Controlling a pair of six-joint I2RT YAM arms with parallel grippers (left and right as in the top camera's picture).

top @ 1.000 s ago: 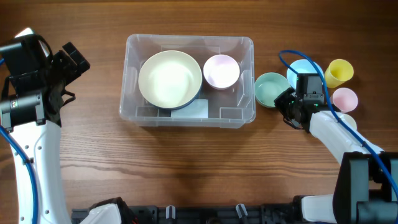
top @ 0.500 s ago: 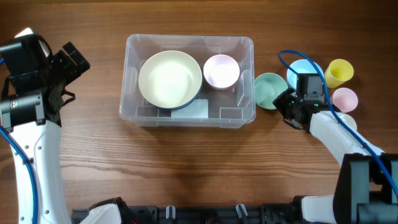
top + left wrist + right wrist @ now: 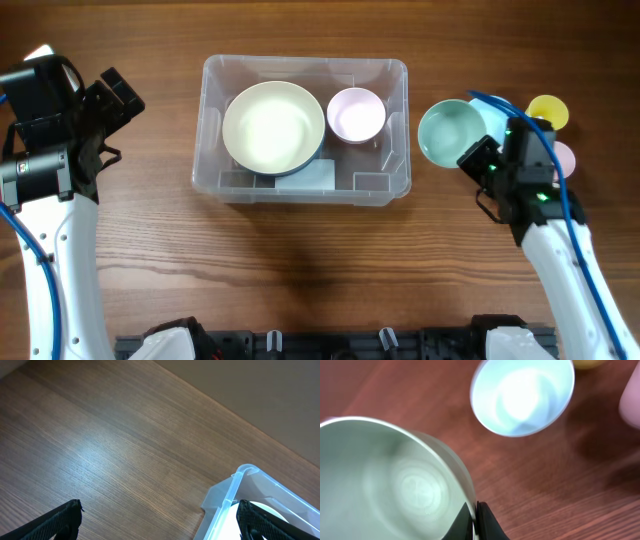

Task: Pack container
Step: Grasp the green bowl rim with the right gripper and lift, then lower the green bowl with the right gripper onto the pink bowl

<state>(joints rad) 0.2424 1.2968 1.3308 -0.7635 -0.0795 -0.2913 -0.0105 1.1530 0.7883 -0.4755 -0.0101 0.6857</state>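
The clear plastic container stands at the table's middle. It holds a large cream bowl and a small pink bowl. Its corner also shows in the left wrist view. My right gripper is shut on the rim of a mint green bowl, held above the table to the right of the container; the wrist view shows the fingers pinching the rim of the bowl. My left gripper is open and empty, left of the container.
A light blue bowl sits on the table under the right arm. A yellow cup and a pink cup stand at the far right.
My right gripper has lifted the mint green bowl off the table, raising it to the right of the container. The left arm has not moved.
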